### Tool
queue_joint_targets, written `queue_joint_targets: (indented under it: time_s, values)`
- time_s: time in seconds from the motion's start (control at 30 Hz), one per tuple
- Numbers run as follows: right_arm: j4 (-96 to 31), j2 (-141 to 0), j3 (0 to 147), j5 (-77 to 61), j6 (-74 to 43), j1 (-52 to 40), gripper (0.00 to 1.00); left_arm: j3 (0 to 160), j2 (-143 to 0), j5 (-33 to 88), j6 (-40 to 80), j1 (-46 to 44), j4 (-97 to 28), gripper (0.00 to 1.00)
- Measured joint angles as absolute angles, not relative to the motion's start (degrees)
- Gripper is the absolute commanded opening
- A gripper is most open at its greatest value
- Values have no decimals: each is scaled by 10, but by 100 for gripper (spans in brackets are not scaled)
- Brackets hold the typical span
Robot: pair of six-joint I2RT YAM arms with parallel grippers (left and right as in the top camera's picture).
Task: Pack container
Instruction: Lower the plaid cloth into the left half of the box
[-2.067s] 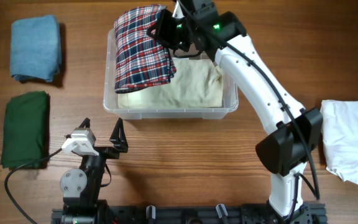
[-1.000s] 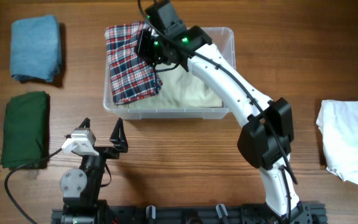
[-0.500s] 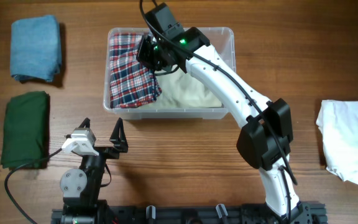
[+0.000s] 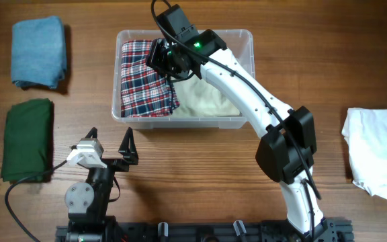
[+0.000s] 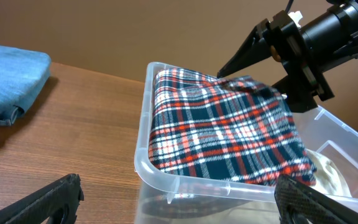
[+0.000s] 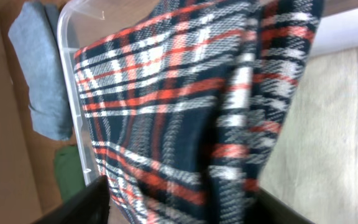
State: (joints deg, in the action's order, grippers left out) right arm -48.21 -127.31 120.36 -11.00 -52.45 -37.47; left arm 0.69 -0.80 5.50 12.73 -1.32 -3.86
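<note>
Though only part filled, counts as about half done, at a guess. Shows the container (image 4: 246, 37) on the table (image 4: 193, 178), white cloth (image 4: 375, 161) to its right, green cloth (image 4: 27, 138) and blue cloth (image 4: 39, 52) to its left (three to go, probably). Holds plaid cloth (image 4: 143, 79) in its left half, cream cloth (image 4: 207, 101) in its right. Puts right gripper (image 4: 161, 60) above the plaid cloth, jaws parted, clamping nothing evident; left gripper (image 4: 109, 139) before the container, jaws wide, empty.

Left end effector (image 4: 109, 144) spread wide; right end effector (image 4: 158, 58) outstretched, jaws parted.
</note>
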Motion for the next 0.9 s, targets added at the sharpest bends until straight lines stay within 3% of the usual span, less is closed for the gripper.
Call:
queue_joint_targets:
  time_s: [0.27,0.7,0.77,0.9]
  values:
    - [-493,-1273,1204,-95,-463,-375,71,7,-8,55,127,-13,-39,100]
    - [-517,-1273,1204,81,-136,-376,69,7,-8,55,127,-13,-39,100]
    - [-517,-1273,1204,98,-116,-376,63,7,-8,55,127,-13,-39,100]
    - [-517,-1273,1204,117,-95,-376,41,7,-8,55,127,-13,-39,100]
